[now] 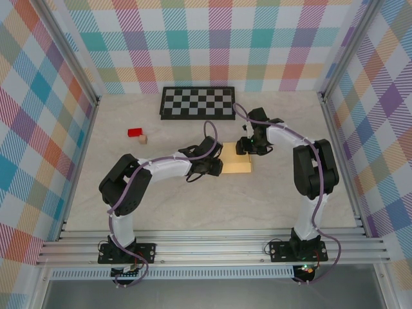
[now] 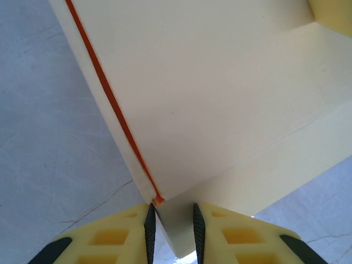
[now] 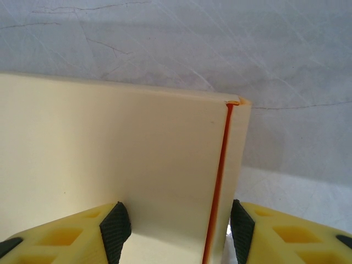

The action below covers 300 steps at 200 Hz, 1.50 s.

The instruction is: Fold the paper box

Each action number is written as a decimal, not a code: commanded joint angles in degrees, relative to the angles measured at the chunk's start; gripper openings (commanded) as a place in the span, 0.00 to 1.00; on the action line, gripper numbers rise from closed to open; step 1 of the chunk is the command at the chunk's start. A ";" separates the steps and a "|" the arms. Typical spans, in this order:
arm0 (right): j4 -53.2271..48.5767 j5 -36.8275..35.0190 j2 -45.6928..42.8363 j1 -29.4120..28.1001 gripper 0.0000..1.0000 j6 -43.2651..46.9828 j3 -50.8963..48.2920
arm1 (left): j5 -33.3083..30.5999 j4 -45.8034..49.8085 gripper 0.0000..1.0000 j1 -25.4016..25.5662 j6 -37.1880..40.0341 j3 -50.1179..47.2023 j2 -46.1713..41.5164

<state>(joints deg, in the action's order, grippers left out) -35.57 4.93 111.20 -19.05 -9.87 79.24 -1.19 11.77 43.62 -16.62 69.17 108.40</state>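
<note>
The paper box (image 1: 237,166) is a pale tan cardboard piece lying mid-table between both arms. My left gripper (image 1: 215,166) meets its left side. In the left wrist view the box (image 2: 220,99) rises as a slanted panel with an orange-lined edge, and its lower corner sits between the open black pads of my left gripper (image 2: 173,220). My right gripper (image 1: 246,149) is at the box's far edge. In the right wrist view the box (image 3: 110,154) stands between my right gripper (image 3: 179,220) pads; the right pad lies against the orange-lined edge, while the panel runs on past the left pad.
A black-and-white checkerboard (image 1: 197,103) lies at the back of the table. A red block (image 1: 134,132) and a tiny tan cube (image 1: 143,139) sit to the left of the arms. Plaid walls and metal rails enclose the table.
</note>
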 commanded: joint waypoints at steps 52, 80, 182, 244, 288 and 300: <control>-6.31 1.22 3.41 -0.46 0.56 3.36 0.19 | 1.89 -4.83 0.35 -2.36 5.02 -0.37 3.13; -6.38 1.66 3.58 -0.46 0.56 3.50 0.38 | 2.70 -5.13 0.38 -2.74 5.07 -0.01 3.36; -6.38 1.42 3.59 -0.46 0.56 3.91 -0.24 | 6.26 -9.39 0.54 -4.77 -0.09 -0.87 1.77; -6.57 1.23 3.41 -0.40 0.56 3.87 0.14 | 5.07 -10.36 0.59 -5.80 -4.24 -1.32 0.23; -6.86 0.97 3.06 -0.41 0.56 3.72 0.37 | 4.87 -10.01 0.57 -6.61 -9.12 -2.30 0.33; -7.07 0.88 3.15 -0.34 0.56 3.63 0.55 | 4.84 -8.83 0.57 -6.69 -11.24 -2.35 -0.01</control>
<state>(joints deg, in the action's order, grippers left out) -36.53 5.56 111.87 -18.83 -8.03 80.36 5.34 2.72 38.15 -23.14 68.05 110.41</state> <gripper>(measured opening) 0.564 0.569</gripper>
